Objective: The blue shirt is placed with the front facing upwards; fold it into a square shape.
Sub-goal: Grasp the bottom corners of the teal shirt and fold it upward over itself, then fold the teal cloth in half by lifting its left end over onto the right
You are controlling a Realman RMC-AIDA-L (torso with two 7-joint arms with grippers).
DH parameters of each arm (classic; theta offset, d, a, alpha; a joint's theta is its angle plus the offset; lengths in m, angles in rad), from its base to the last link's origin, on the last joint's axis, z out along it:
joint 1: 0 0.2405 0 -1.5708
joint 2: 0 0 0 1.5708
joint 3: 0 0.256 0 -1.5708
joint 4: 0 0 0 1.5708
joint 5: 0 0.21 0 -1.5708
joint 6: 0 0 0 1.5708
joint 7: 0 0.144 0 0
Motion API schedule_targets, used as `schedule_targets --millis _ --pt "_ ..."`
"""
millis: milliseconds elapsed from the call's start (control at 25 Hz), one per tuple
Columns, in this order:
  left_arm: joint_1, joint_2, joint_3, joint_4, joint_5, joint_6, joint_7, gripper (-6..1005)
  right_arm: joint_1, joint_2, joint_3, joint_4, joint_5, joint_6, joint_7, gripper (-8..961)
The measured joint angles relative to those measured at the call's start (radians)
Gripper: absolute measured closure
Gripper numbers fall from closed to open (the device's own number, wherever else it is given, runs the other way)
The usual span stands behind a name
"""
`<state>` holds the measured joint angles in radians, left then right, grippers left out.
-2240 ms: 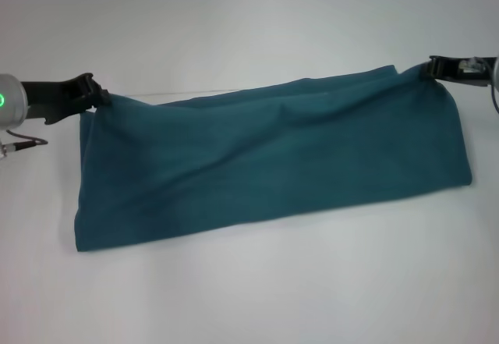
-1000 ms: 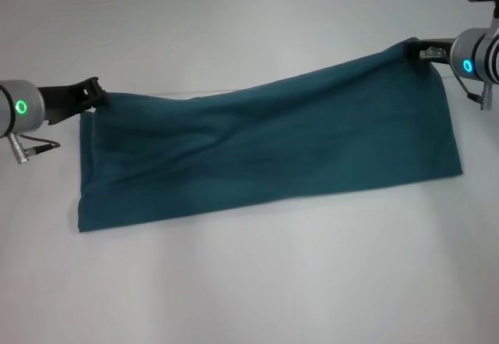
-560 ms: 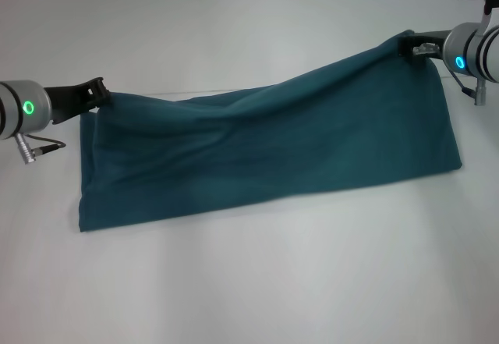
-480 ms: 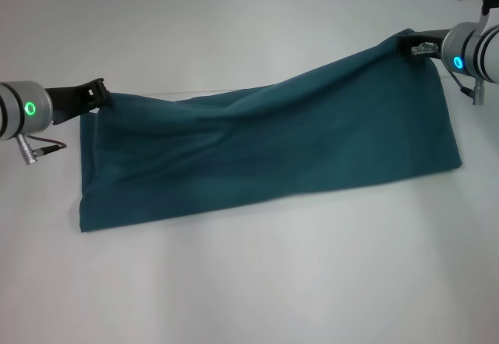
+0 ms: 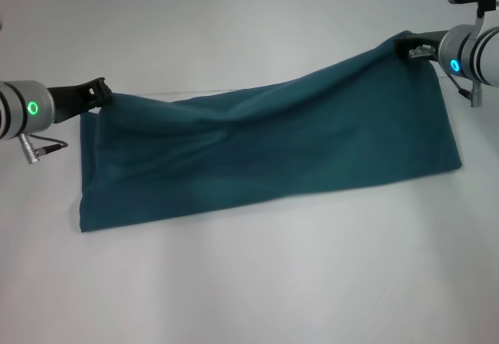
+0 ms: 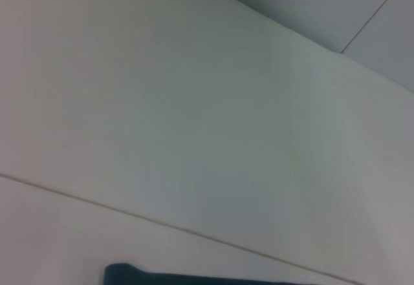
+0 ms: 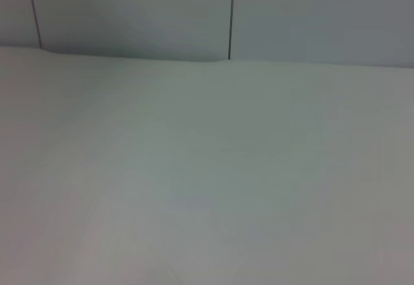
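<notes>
White tabletop (image 5: 249,297), bare along its near edge.

Shirt (image 5: 265,157): already folded into a long band, long axis running left–right across the tabletop, slightly skewed so the right end sits farther back. Near long edge lies flat on the surface. Far long edge is lifted off the surface and sags in the middle, highest at the right end. No print or collar visible in this state.

Left gripper (image 5: 100,93): at the shirt's far-left corner, low, fingers closed on the cloth. The left wrist view shows only a sliver of shirt and bare surface.

Right gripper (image 5: 405,47): at the shirt's far-right corner, raised higher than the left, fingers pinched on the cloth. The right wrist view shows only tabletop and back wall.

Judgement: each arm holds one end of the far edge, so neither is nearer; the cloth hangs toward the near edge from both sets of fingers. The next fold likely turns on the band's long axis: either carrying the held edge over toward the near edge, or bringing one end across to the other.
</notes>
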<state>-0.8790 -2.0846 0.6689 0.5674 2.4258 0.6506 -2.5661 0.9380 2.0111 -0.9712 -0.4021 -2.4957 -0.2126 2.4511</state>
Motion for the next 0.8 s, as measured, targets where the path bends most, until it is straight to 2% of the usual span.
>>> schedule_targets --millis 160,200,480,520,560,640,800 --pt "-0.001 0.0 0.0 -0.001 -0.001 -0.006 -0.006 959 -0.005 -0.002 -0.01 -0.003 0.0 0.007 -0.02 911" --pt "-0.001 -0.001 0.0 -0.001 -0.001 -0.007 -0.007 926 -0.005 -0.005 -0.01 -0.004 0.0 0.01 -0.023 910" --pt "0.001 -0.01 -0.006 0.002 -0.001 -0.01 -0.021 682 0.004 -0.037 -0.004 -0.003 0.0 -0.003 -0.021 687" --pt "0.005 -0.011 -0.007 0.004 -0.001 -0.009 -0.025 643 0.006 -0.054 0.002 -0.007 0.003 -0.039 -0.014 639" --pt "0.007 -0.012 -0.008 0.004 -0.001 -0.009 -0.028 603 0.006 -0.054 0.002 -0.007 0.003 -0.039 -0.014 591" --pt "0.009 -0.012 -0.008 0.004 -0.001 -0.009 -0.032 524 0.007 -0.071 0.017 -0.012 0.008 -0.095 -0.01 495" --pt "0.024 -0.009 -0.009 0.009 -0.004 -0.004 -0.049 354 -0.01 -0.086 0.064 -0.063 0.011 -0.213 -0.008 408"
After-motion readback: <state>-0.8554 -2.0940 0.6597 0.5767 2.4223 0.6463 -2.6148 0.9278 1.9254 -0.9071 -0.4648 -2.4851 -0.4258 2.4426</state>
